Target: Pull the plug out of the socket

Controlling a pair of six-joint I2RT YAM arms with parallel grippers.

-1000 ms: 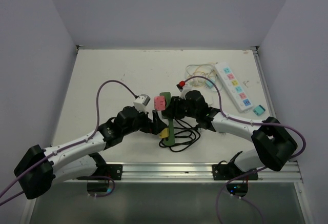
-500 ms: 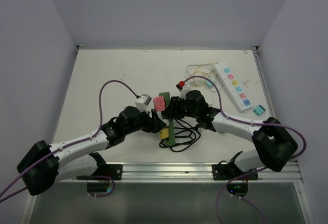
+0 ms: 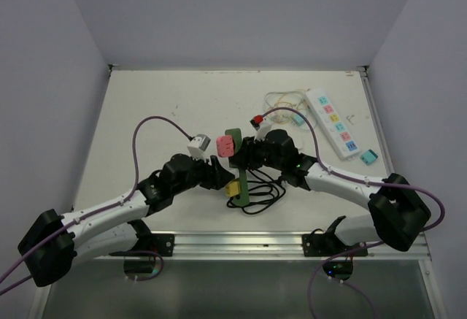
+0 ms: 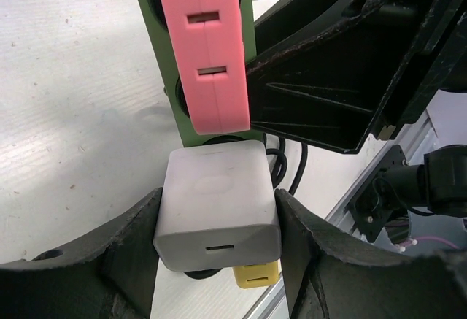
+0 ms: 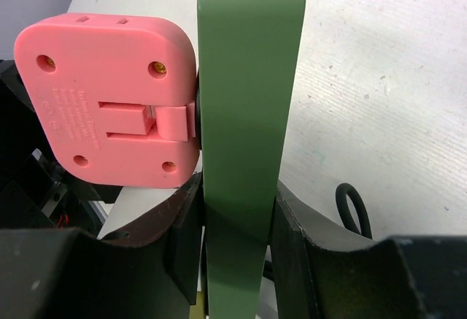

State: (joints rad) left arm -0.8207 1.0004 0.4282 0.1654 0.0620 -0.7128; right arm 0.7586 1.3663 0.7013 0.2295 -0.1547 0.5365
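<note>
A green power strip, the socket point(image 3: 236, 164) point(image 4: 155, 49) point(image 5: 248, 114), is held up in the air near the table's front. My right gripper point(image 3: 245, 160) point(image 5: 237, 239) is shut on its narrow body. A pink plug point(image 3: 227, 146) point(image 4: 208, 41) point(image 5: 109, 100) sits highest on its face, and a yellow plug point(image 3: 232, 188) point(image 4: 257, 277) lowest. Between them is a white cube plug point(image 4: 217, 202), against the strip. My left gripper point(image 3: 217, 171) point(image 4: 217, 224) is shut on it, with the fingers point(image 4: 131, 253) pressed on both sides. In the top view the white plug is hidden.
The strip's black cable point(image 3: 264, 191) point(image 5: 354, 209) coils right of it. At the back right lie a white power strip point(image 3: 334, 123), loose white wires point(image 3: 284, 102) and a teal adapter point(image 3: 368, 157). A metal rail point(image 3: 292, 242) runs along the front edge.
My left gripper has gone from wide open to shut on the white plug. Its arm shifted slightly. The right gripper and the green strip have risen slightly.
</note>
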